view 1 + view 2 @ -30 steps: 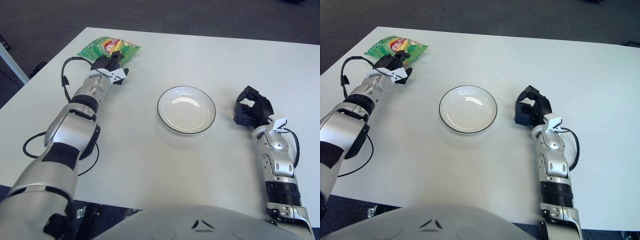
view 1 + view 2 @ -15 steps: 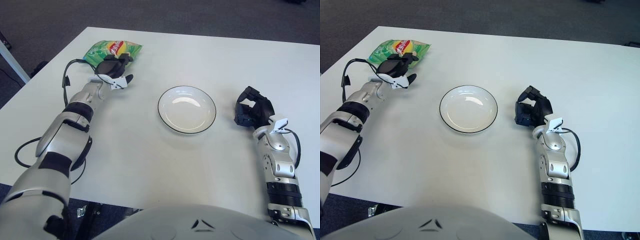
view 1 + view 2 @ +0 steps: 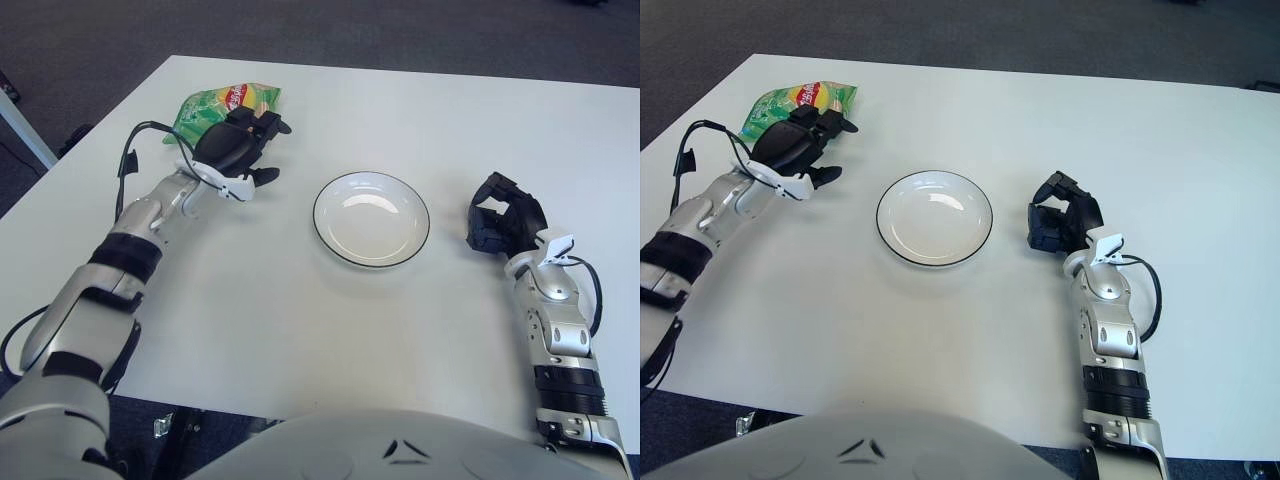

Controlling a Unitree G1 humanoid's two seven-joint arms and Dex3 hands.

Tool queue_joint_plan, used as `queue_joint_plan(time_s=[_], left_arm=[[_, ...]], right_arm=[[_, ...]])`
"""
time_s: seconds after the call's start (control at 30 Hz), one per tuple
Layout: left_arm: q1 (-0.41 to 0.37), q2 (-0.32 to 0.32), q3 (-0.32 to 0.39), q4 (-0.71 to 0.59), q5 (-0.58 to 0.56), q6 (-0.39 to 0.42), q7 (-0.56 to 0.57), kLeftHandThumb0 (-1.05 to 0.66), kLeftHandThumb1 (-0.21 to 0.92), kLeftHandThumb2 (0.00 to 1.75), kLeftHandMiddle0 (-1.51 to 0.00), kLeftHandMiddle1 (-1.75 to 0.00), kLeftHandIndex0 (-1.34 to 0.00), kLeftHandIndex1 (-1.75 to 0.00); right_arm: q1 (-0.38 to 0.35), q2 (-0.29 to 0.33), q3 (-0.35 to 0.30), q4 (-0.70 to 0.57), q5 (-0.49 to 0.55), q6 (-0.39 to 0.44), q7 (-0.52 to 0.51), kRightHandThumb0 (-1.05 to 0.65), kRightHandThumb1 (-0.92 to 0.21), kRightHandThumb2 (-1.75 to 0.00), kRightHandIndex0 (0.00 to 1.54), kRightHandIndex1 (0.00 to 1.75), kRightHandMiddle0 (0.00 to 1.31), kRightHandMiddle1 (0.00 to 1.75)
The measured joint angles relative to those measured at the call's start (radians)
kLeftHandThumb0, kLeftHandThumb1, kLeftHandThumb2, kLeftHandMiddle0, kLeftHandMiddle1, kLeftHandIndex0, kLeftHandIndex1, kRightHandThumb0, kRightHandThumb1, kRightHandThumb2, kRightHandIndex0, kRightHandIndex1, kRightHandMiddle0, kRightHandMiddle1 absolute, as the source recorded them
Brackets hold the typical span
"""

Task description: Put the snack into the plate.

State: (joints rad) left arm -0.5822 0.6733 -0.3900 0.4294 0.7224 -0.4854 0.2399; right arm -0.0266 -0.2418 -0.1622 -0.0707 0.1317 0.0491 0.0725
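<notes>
The left hand [image 3: 238, 150] covers the near part of the green snack bag [image 3: 215, 102] at the tabletop's far left corner. Contact between fingers and bag cannot be determined.

Both views look from the robot's head, forward and steeply down onto the white counter [image 3: 300, 320], near enough that its own torso fills the bottom edge. They sit side by side, so the right eye view shows everything shifted leftward: the plate [image 3: 371, 219] lies near centre in the left eye view and left of centre in the other. Both share nearly the whole counter top, both arms, and a strip of what looks like dark carpet beyond the far edge.
</notes>
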Motion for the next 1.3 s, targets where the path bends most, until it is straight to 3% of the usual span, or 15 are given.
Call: queue_joint_plan(time_s=[0.4,0.67,0.77,0.97,1.3], left_arm=[[0.234,0.058,0.1,-0.472,0.072,0.058,-0.101,-0.77,0.92,0.86,-0.42,-1.02,-0.03,-1.27],[0.244,0.084,0.166,-0.581,0.108,0.067,-0.167,-0.75,0.92,0.84,-0.39,-1.0,-0.03,-1.26],[0.222,0.066,0.17,-0.539,0.132,0.081,-0.163,-0.72,0.92,0.79,-0.33,-0.95,-0.01,-1.23],[0.129,-0.006,0.147,-0.311,0.204,0.114,-0.043,-0.7,0.92,0.72,-0.21,-0.82,0.0,-1.1],[-0.057,-0.113,0.095,0.1,0.277,0.222,0.191,-0.72,0.92,0.81,-0.1,-0.68,0.0,-0.91]], right_arm=[[0.003,-0.002,0.014,0.015,-0.001,0.013,0.001,-0.48,-0.33,-1.3,1.3,1.75,0.6,1.75],[0.009,-0.002,0.019,0.015,-0.006,0.032,-0.006,-0.48,-0.32,-1.31,1.29,1.75,0.61,1.75],[0.009,-0.002,0.02,0.015,-0.006,0.041,-0.009,-0.48,-0.32,-1.31,1.29,1.75,0.61,1.75],[0.006,-0.004,0.021,0.012,-0.006,0.044,-0.01,-0.48,-0.31,-1.32,1.29,1.75,0.62,1.75],[0.0,-0.005,0.028,0.015,-0.006,0.043,-0.008,-0.48,-0.31,-1.32,1.3,1.75,0.62,1.75]])
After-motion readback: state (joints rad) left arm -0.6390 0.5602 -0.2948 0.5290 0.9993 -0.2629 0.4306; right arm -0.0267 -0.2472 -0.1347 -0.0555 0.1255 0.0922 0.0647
